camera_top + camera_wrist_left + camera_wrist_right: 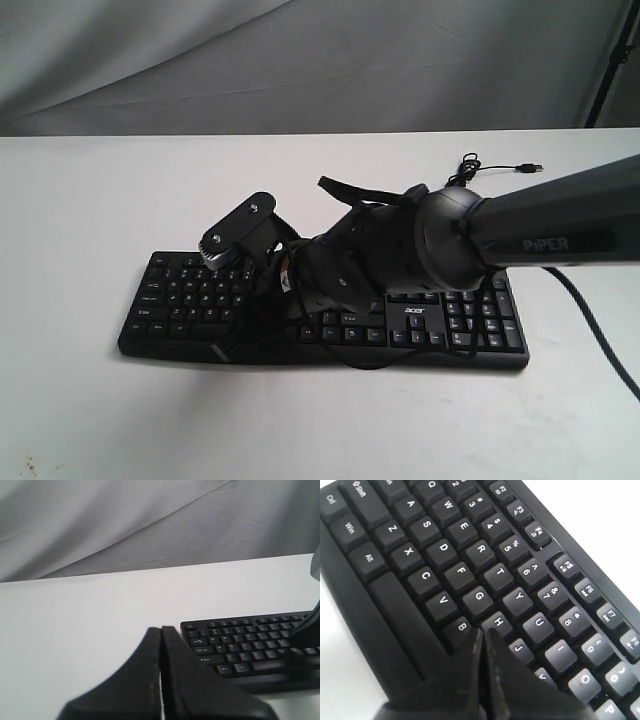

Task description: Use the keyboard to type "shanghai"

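The black keyboard (180,300) lies on the white table, its "acer" logo (414,312) beside the number pad. My right arm reaches across it from the right. My right gripper (482,630) is shut with nothing in it, its tips down at the near corner of the H key (498,621), beside the B key (462,626). In the exterior view this gripper (268,300) is partly hidden under its own wrist. My left gripper (161,628) is shut and empty, over bare table left of the keyboard (240,647). It does not show in the exterior view.
The keyboard's thin USB cable (480,165) curls on the table behind it, plug end to the right. A thicker black arm cable (600,330) runs down the right side. Grey cloth (300,60) hangs behind the table's far edge.
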Controlling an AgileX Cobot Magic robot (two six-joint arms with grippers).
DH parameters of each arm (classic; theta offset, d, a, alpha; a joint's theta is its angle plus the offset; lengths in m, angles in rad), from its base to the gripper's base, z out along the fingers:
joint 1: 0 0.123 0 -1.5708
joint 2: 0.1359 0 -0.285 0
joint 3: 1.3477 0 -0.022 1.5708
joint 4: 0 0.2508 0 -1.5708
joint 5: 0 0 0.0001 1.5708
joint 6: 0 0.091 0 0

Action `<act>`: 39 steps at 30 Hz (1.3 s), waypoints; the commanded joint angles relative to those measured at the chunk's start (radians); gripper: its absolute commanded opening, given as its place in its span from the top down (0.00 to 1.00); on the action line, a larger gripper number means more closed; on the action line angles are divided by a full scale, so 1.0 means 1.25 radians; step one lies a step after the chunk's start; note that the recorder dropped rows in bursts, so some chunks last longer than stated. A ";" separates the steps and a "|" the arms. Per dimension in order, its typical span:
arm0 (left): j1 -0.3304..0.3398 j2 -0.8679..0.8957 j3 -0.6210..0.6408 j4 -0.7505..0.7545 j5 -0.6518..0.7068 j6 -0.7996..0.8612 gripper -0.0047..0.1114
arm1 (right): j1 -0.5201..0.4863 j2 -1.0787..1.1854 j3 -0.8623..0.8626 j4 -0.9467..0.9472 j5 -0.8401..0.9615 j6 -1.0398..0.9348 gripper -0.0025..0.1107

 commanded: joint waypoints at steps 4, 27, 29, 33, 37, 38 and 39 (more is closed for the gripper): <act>-0.003 -0.003 0.003 0.001 -0.002 -0.002 0.96 | -0.003 0.004 0.004 0.007 -0.013 0.000 0.98; -0.003 -0.003 0.003 0.001 -0.002 -0.002 0.96 | -0.001 0.007 -0.072 0.005 0.015 -0.016 0.98; -0.003 -0.003 0.003 0.001 -0.002 -0.002 0.96 | 0.002 0.016 -0.094 0.002 0.020 -0.018 0.98; -0.003 -0.003 0.003 0.001 -0.002 -0.002 0.96 | 0.004 0.043 -0.118 0.002 0.033 -0.020 0.98; -0.003 -0.003 0.003 0.001 -0.002 -0.002 0.96 | 0.004 0.059 -0.118 0.002 0.027 -0.021 0.98; -0.003 -0.003 0.003 0.001 -0.002 -0.002 0.96 | 0.004 0.062 -0.118 0.002 0.027 -0.021 0.98; -0.003 -0.003 0.003 0.001 -0.002 -0.002 0.96 | 0.004 0.064 -0.118 0.002 0.024 -0.021 0.98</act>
